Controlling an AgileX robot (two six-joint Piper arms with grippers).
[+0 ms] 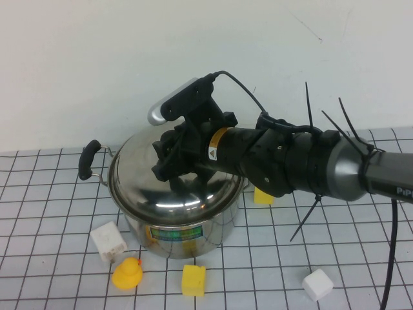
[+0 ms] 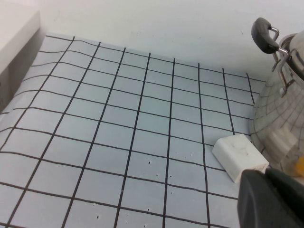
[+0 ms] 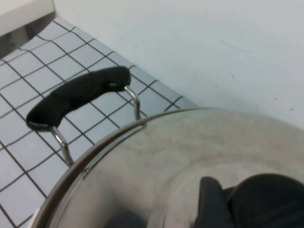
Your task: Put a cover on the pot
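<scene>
The steel pot (image 1: 193, 229) with a green-blue label stands at the table's middle-left, one black side handle (image 1: 88, 159) showing. The domed steel lid (image 1: 145, 177) rests on its rim. My right gripper (image 1: 175, 161) reaches over the lid's centre and is open at the lid's black knob (image 3: 268, 199). The lid (image 3: 180, 142) and the pot's handle (image 3: 76, 97) fill the right wrist view. My left gripper (image 2: 271, 197) is out of the high view; it hangs shut and empty over the table, beside the pot's wall (image 2: 280, 118).
A white block (image 1: 108, 241), a yellow duck (image 1: 128, 272) and a yellow block (image 1: 193, 279) lie in front of the pot. Another white block (image 1: 317, 284) sits front right, and a yellow block (image 1: 263, 196) just right of the pot. The white block (image 2: 237, 156) lies near my left gripper.
</scene>
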